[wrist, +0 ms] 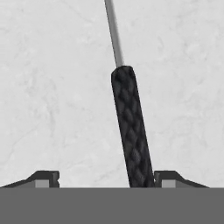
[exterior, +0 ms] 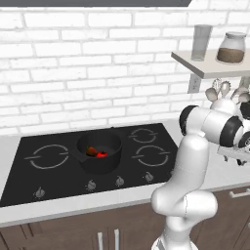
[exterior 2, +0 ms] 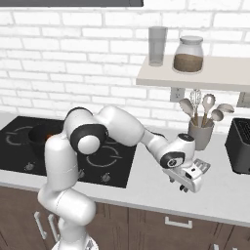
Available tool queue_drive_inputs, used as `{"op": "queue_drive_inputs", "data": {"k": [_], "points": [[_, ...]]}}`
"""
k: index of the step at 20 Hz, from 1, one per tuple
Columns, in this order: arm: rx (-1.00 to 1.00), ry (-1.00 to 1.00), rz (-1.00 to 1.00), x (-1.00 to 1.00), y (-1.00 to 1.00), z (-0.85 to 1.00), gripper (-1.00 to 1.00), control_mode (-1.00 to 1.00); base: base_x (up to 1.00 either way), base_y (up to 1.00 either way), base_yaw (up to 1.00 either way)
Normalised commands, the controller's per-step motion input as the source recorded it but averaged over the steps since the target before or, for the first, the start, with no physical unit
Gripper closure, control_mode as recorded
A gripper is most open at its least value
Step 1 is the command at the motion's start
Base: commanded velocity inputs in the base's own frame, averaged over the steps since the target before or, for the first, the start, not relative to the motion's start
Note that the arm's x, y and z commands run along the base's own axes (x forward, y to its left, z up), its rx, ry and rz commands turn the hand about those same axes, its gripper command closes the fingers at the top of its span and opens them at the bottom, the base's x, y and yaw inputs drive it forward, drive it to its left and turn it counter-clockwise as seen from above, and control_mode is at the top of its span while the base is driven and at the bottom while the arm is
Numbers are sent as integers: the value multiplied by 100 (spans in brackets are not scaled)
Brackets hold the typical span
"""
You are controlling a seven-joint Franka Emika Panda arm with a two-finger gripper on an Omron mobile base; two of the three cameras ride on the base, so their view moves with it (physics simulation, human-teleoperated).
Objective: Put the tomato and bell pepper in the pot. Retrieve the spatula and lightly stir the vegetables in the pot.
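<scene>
One spatula (wrist: 130, 131) between claw (wrist: 105, 178) tips.

No words, labels, brands or numbers can be read in any of the views. The stove (exterior: 73, 180) bears only ring marks for its burners, and the jar (exterior 2: 188, 54) on the shelf (exterior 2: 205, 78) is unlabelled.

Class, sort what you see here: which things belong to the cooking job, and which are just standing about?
Job: pot, tomato, bell pepper, spatula, gripper.

Standing about: glass, jar, utensil crock, toaster.
</scene>
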Motion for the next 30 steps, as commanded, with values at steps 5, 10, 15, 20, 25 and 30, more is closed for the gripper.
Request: {"op": "queue_drive_inputs", "data": {"k": [5,10,15,20,25,30], "points": [[0,0,0,2,0,-9,100,-100,0,0,0],[0,0,0,11,0,-6,100,-100,0,0,0],[0,1,0,8,0,-1,100,-100,0,0,0],[0,-2,1,-9,0,0,100,-100,0,0,0],[0,-6,23,-33,18,25,100,-100,0,0,0],[-7,-4,39,-27,38,45,100,-100,0,0,0]]}}
